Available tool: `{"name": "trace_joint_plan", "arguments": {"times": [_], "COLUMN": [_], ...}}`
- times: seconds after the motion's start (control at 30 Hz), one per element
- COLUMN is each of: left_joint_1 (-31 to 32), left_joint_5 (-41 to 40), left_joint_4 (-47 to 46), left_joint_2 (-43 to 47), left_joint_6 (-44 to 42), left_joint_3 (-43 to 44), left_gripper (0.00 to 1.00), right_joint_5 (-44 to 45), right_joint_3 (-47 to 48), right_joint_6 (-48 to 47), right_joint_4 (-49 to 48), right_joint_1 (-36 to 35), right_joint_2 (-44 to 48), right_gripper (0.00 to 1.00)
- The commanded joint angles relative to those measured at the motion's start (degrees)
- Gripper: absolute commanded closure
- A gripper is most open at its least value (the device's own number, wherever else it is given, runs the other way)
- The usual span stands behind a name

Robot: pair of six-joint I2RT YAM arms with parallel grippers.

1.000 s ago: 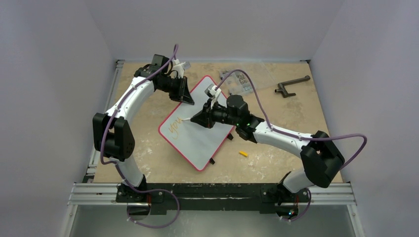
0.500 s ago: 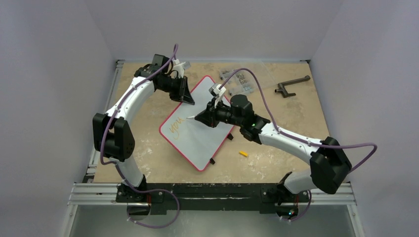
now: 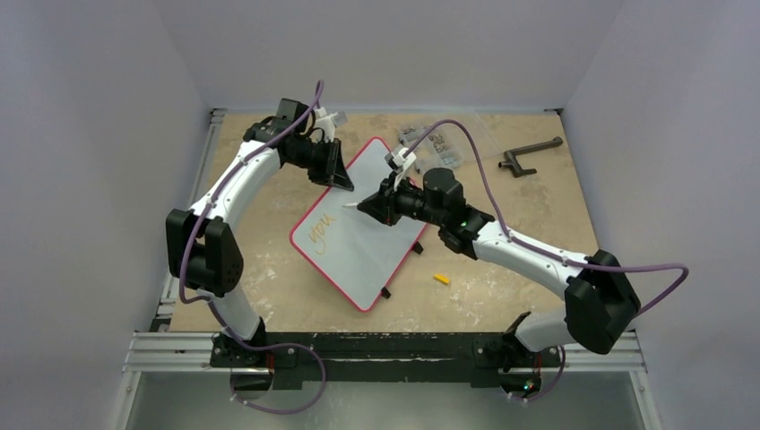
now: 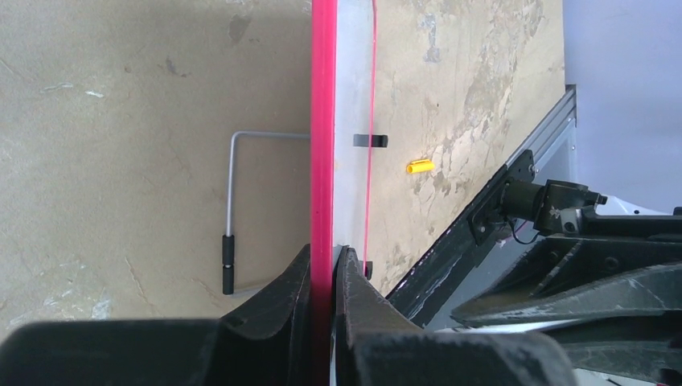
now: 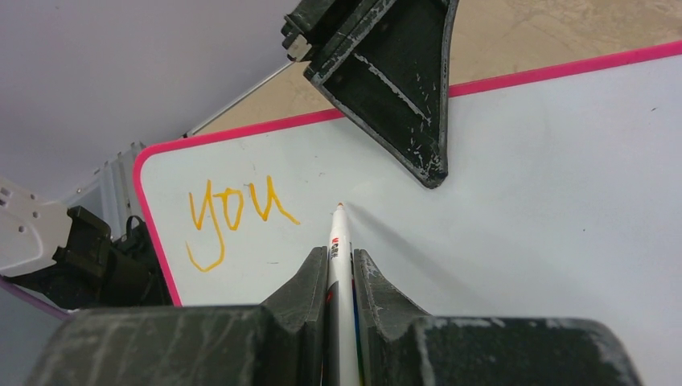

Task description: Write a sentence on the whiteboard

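Note:
The whiteboard [image 3: 363, 246], white with a red rim, lies slanted mid-table. It bears the orange word "you" [image 3: 317, 234], also plain in the right wrist view [image 5: 233, 213]. My left gripper [image 3: 341, 179] is shut on the board's far rim [image 4: 323, 161]. My right gripper [image 3: 369, 207] is shut on a white marker [image 5: 338, 241]; its tip stands at the board's surface just right of "you". I cannot tell whether it touches.
A yellow marker cap [image 3: 440, 279] lies on the table right of the board, also in the left wrist view [image 4: 419, 166]. A clear parts box [image 3: 439, 143] and a dark handle tool [image 3: 529, 154] sit at the back right. The board's wire stand [image 4: 231, 209] shows underneath.
My right gripper with the marker has moved up and to the right along the board, away from "you". The left gripper and board have stayed put.

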State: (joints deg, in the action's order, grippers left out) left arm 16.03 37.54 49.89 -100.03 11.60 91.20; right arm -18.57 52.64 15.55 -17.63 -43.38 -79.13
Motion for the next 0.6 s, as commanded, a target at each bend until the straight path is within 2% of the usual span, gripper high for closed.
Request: {"name": "trace_joint_plan", "arguments": {"times": [0.0, 0.57], "left_joint_1": [0.0, 0.1], "left_joint_5": [-11.4, -12.0], "left_joint_4": [1.8, 1.8], "left_joint_2": [1.8, 1.5], "left_joint_6": [-3.8, -4.7], "left_joint_3": [-1.1, -1.5], "left_gripper": [1.0, 1.0], "right_joint_5": [-0.5, -5.9], "right_joint_3": [3.2, 3.9], "right_joint_6": [-0.9, 2.7], "right_joint_4": [-2.4, -11.4], "right_joint_1": [0.2, 0.3], "right_joint_2": [-1.4, -4.0], "right_gripper": [1.0, 1.0]}}
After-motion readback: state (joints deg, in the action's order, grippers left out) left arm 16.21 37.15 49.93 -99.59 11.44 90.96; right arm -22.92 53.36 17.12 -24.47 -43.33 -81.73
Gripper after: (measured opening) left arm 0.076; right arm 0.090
